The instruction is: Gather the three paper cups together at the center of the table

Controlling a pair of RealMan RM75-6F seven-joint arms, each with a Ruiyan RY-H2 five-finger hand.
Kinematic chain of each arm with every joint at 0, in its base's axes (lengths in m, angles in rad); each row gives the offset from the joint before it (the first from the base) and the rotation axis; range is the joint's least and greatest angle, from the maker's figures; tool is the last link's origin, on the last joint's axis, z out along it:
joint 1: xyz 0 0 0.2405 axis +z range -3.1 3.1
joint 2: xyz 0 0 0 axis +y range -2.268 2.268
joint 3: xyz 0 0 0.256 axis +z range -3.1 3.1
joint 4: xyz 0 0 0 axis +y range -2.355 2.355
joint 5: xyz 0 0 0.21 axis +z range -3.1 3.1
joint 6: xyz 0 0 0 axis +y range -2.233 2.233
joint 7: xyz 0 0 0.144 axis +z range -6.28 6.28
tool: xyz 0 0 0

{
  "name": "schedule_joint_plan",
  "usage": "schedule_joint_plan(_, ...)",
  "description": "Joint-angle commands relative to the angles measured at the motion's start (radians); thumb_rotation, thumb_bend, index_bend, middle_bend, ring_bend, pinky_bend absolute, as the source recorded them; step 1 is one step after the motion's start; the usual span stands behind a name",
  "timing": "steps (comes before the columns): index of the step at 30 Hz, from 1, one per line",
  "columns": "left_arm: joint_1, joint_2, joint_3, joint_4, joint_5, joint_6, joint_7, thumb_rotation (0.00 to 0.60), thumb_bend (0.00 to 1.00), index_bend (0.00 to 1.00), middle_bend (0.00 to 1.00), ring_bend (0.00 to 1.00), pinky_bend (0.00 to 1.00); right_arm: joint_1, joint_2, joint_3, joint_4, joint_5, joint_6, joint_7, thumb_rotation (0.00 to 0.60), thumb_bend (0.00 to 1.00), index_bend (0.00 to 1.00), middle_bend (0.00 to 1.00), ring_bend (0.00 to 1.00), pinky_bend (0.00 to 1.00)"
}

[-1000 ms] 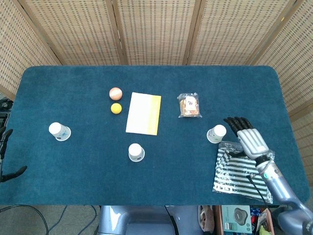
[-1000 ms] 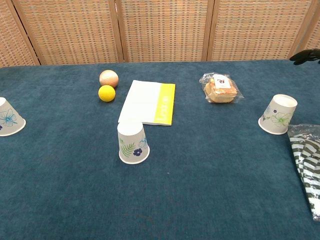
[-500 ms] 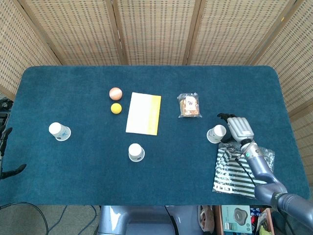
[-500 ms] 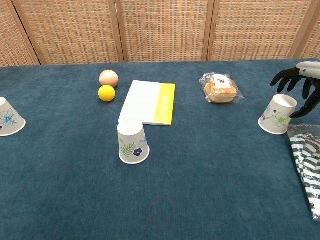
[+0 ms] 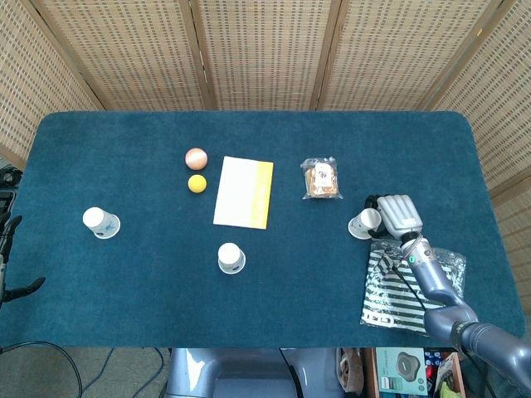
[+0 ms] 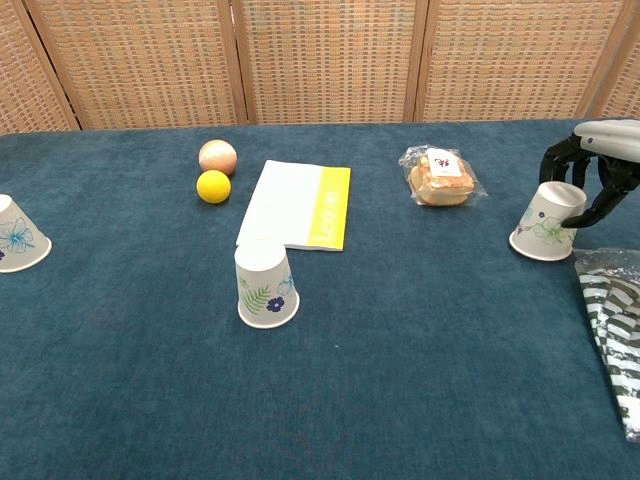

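- The right hand (image 5: 397, 214) is at the right side of the right cup (image 6: 545, 222), on the right side of the table (image 5: 124, 282). Its dark fingers (image 6: 556, 153) curl down around the cup's upturned base, with the thumb against the side that faces the arm; the cup is gripped.
- That right cup stands upside down, its closed base up and its open rim down, on the cloth. It carries a green leaf print. What is inside it cannot be told.
- The middle cup (image 6: 266, 284) stands upside down near the front middle of the table, just in front of the booklet (image 5: 244, 191). Its rim is flat on the cloth, so its inside is hidden. It has blue and green plant prints.
- The left cup (image 5: 101, 222) is far out on the left side, well apart from the other two. It stands upside down, with a blue flower print on its wall; its inside cannot be seen.
- The left hand (image 5: 7, 257) shows only as thin dark fingers at the left edge of the head view, off the table; I cannot tell how they are set.
- The booklet is white with a yellow strip along its right edge and lies flat in the middle.
- A peach ball (image 5: 196, 157) and a yellow ball (image 5: 197, 183) sit just left of the booklet, close together.
- A clear packet holding a bun (image 5: 320, 178) lies right of the booklet, behind the right cup.
- A striped bag (image 5: 398, 286) lies flat at the right front, under the right forearm.
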State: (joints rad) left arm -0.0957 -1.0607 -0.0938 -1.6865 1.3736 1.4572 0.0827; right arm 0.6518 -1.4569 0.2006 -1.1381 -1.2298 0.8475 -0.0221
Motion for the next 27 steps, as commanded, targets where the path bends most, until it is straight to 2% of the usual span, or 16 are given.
schedule_joint_plan(1, 0.000, 0.001, 0.002, -0.001, 0.002, 0.000, -0.001, 0.600, 0.06, 0.00, 0.00, 0.00, 0.00, -0.020, 0.083, -0.012, -0.147, -0.074, 0.069, 0.016, 0.600, 0.37, 0.46, 0.55, 0.46, 0.63)
schedule_joint_plan(7, 0.002, 0.003, 0.009, -0.008, 0.018, 0.004, 0.000, 0.600, 0.06, 0.00, 0.00, 0.00, 0.00, -0.031, 0.217, -0.046, -0.418, -0.212, 0.140, -0.035, 0.600, 0.37, 0.46, 0.55, 0.46, 0.63)
schedule_joint_plan(10, 0.005, 0.004, 0.012, -0.013, 0.028, 0.012, -0.001, 0.600, 0.06, 0.00, 0.00, 0.00, 0.00, -0.024, 0.241, -0.048, -0.514, -0.240, 0.153, -0.082, 0.600, 0.37, 0.46, 0.55, 0.46, 0.63)
schedule_joint_plan(13, 0.008, 0.005, 0.015, -0.016, 0.034, 0.018, -0.002, 0.600, 0.06, 0.00, 0.00, 0.00, 0.00, -0.005, 0.230, -0.041, -0.586, -0.222, 0.136, -0.155, 0.600, 0.37, 0.46, 0.55, 0.46, 0.63)
schedule_joint_plan(19, 0.008, 0.007, 0.022, -0.016, 0.040, 0.013, -0.004, 0.600, 0.06, 0.00, 0.00, 0.00, 0.00, 0.047, 0.138, -0.016, -0.624, -0.088, 0.086, -0.325, 0.600, 0.37, 0.46, 0.55, 0.46, 0.63)
schedule_joint_plan(27, 0.008, 0.018, 0.020, -0.013, 0.032, 0.003, -0.032, 0.600, 0.06, 0.00, 0.00, 0.00, 0.00, 0.124, -0.012, 0.002, -0.559, 0.054, 0.064, -0.512, 0.600, 0.37, 0.46, 0.54, 0.46, 0.63)
